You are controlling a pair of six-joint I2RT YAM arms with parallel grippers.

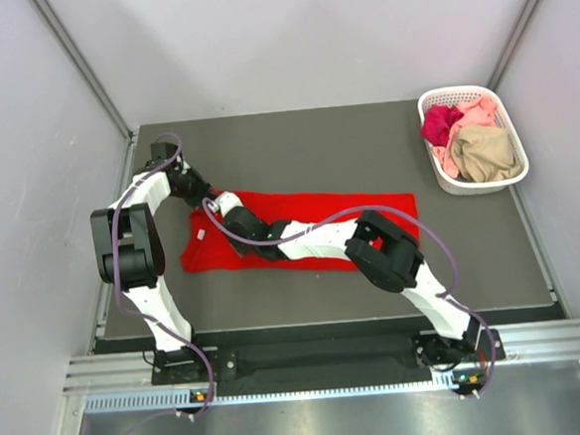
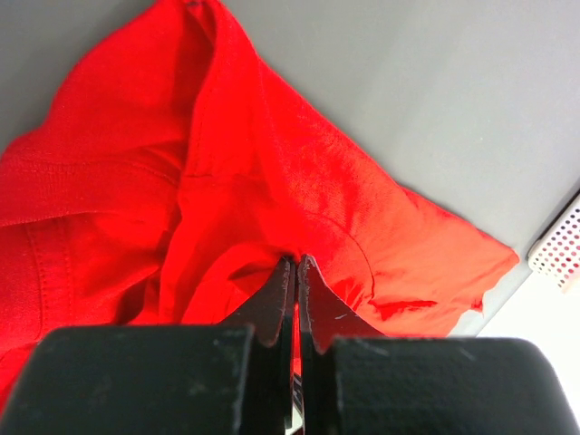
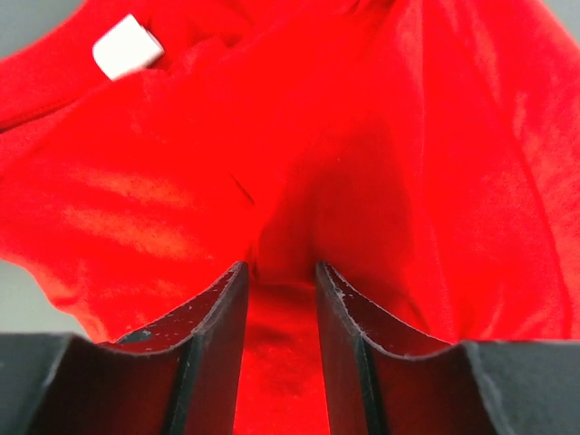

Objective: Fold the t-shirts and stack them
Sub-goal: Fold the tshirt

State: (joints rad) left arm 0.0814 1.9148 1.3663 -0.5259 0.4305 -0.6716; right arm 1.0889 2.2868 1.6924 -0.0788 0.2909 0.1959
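The red t-shirt [image 1: 360, 218] lies flat on the dark table, with its white neck label [image 3: 127, 45] near its left end. My left gripper [image 1: 209, 201] is shut on a fold of the red cloth [image 2: 272, 181] at the shirt's left end; its tips [image 2: 296, 261] pinch it. My right gripper [image 1: 225, 217] reaches across the shirt to the same end. Its jaws stand apart with red cloth between them [image 3: 279, 267]. Magenta [image 1: 440, 122], pale pink [image 1: 479, 113] and tan [image 1: 485, 152] t-shirts lie bunched in the basket.
The white lattice basket [image 1: 465, 93] stands at the table's back right corner and shows at the right edge of the left wrist view [image 2: 557, 249]. Grey walls enclose the table [image 1: 294, 138] on three sides.
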